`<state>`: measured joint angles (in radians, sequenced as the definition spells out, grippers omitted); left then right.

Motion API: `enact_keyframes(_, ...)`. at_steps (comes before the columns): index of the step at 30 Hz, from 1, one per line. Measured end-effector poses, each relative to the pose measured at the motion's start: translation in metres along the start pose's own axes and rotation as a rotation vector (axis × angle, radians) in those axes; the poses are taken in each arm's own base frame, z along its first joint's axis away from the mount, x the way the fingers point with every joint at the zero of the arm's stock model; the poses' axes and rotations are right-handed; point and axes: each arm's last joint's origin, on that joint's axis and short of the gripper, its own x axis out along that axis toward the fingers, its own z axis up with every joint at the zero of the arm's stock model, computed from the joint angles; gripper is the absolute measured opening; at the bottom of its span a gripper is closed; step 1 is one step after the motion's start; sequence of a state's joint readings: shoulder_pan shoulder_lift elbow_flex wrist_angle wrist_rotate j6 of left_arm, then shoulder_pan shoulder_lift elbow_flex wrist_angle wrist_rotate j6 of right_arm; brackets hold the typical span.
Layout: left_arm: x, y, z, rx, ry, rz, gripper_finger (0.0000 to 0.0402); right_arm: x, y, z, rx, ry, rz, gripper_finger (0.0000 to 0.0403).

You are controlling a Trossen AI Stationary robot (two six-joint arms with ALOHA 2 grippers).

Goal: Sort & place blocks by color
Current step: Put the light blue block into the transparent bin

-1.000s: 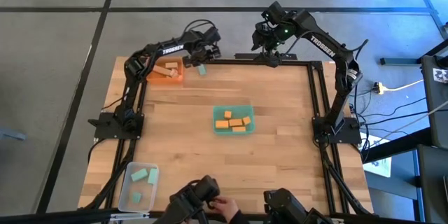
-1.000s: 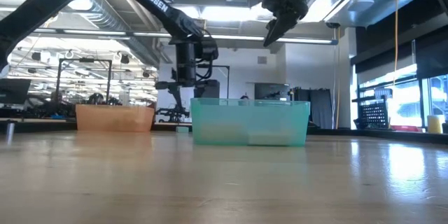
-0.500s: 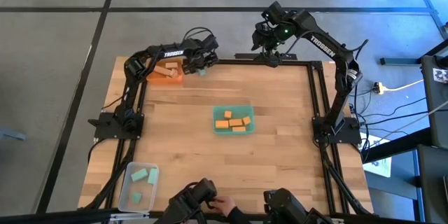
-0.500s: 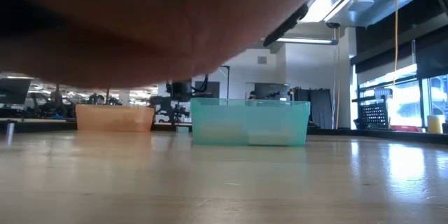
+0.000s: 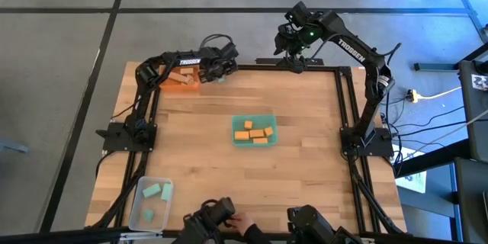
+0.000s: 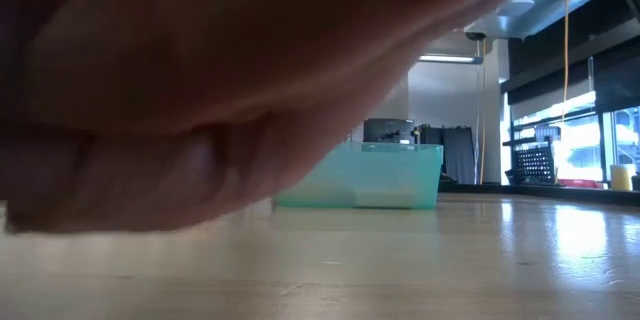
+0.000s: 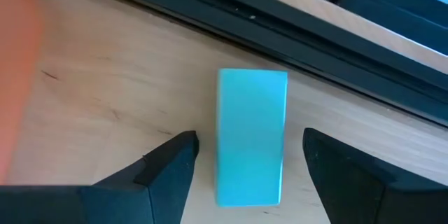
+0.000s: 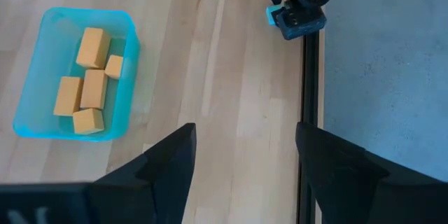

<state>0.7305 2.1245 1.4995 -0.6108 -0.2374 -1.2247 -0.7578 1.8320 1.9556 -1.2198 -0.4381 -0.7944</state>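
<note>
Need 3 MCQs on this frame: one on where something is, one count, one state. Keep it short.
1. Where does the mint-green block by the left end effector lie?
A. in the green tray
B. on the bare table near the far rail
C. in the clear tray

2. How many orange blocks lie in the green tray?
A. two
B. five
C. eight

3. How does the left end effector stand at the block?
A. shut on it
B. open, one finger on either side, not touching
C. holding it above the table

Key: 1 B, the left wrist view shows it on wood beside the dark rail. 2 B, the right wrist view shows five. 3 B, there is a gap on both sides of the block.
</note>
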Motion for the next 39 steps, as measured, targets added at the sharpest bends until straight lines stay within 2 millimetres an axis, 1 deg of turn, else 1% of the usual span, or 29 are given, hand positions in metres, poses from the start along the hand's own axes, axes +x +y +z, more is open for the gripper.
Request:
enact_keyframes(6, -0.0011, -0.003, -0.0056, 0.046, -0.041, 0.0, 0.0254, 0.0, 0.0, 0.0, 0.0, 0.0, 0.0, 0.0245)
enact_keyframes(11, -0.0007, -0.0045, -0.0055, 0.085, -0.046, -0.013, 0.0254, -0.0001, -0.0001, -0.0001, 0.0, 0.0, 0.0, 0.0245)
enact_keyframes(14, -0.0006, -0.0058, -0.005, 0.078, -0.044, -0.029, 0.0254, 0.0, 0.0, 0.0, 0.0, 0.0, 0.0, 0.0245)
enact_keyframes(17, -0.0005, -0.006, -0.0045, 0.033, -0.037, -0.035, 0.0254, 0.0, -0.0001, -0.0001, 0.0, 0.0, 0.0, 0.0245)
enact_keyframes(24, -0.0003, -0.0058, -0.0044, 0.064, -0.021, -0.039, 0.0249, 0.0, 0.0, 0.0, 0.0, 0.0, 0.0, 0.0245)
enact_keyframes(29, -0.0003, -0.0051, -0.0045, 0.056, -0.016, -0.034, 0.0221, 0.0, 0.0, 0.0, 0.0, 0.0, 0.0, 0.0245)
enact_keyframes(39, -0.0004, -0.0038, -0.0057, 0.076, -0.008, -0.019, 0.0138, 0.0, 0.0, 0.0, 0.0, 0.0, 0.0, 0.0245)
